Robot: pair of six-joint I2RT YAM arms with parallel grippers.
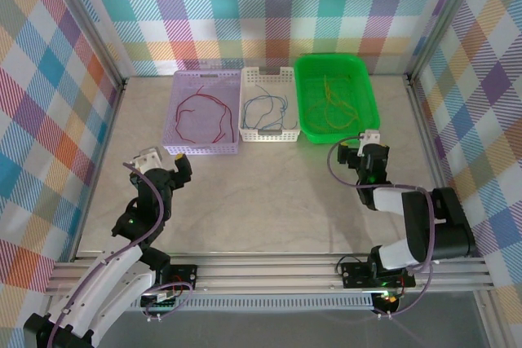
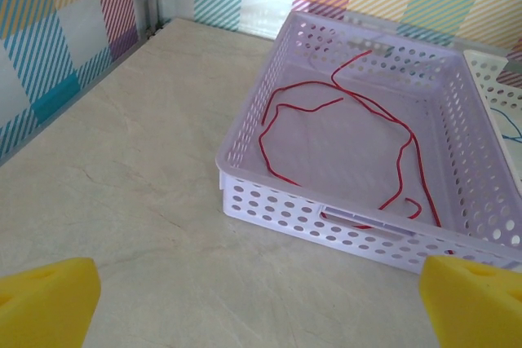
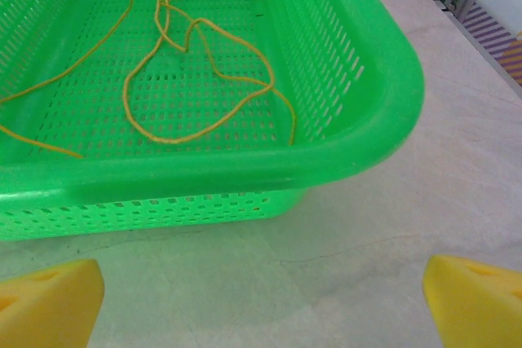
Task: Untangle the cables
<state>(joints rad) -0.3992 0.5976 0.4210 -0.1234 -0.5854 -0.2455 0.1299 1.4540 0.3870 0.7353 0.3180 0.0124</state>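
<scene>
- The table (image 1: 261,201) lies bare across the middle of the overhead view. Three baskets stand side by side in the upper centre, each with its long side running top to bottom.
- The green basket (image 3: 245,170) sits on the right of the row and the lavender basket (image 2: 326,219) on the left. The smaller white basket (image 1: 269,134) stands between them, touching or nearly touching both.
- The left gripper (image 2: 259,306) hovers well above the table just below the lavender basket, jaws spread wide and holding nothing.
- The right gripper (image 3: 261,306) hovers just below the green basket's lower right corner, also wide open and empty.
- The red cables (image 2: 404,132) lie loose on the lavender floor. Their long curve runs from the upper middle of the left wrist view down to the lower right, with a shorter loop to its left.
- The yellow cables (image 3: 167,141) lie in the green basket, fanning down from the top centre of the right wrist view, with one loop crossing itself.
- The blue-grey cables (image 1: 265,107) loop in the white basket, running roughly top to bottom.
- Judged from this, the colours are already sorted apart and the task looks nearly done.
- Any further move would mean reaching over a near wall and pinching a hair-thin strand lying flat on a perforated floor.
</scene>
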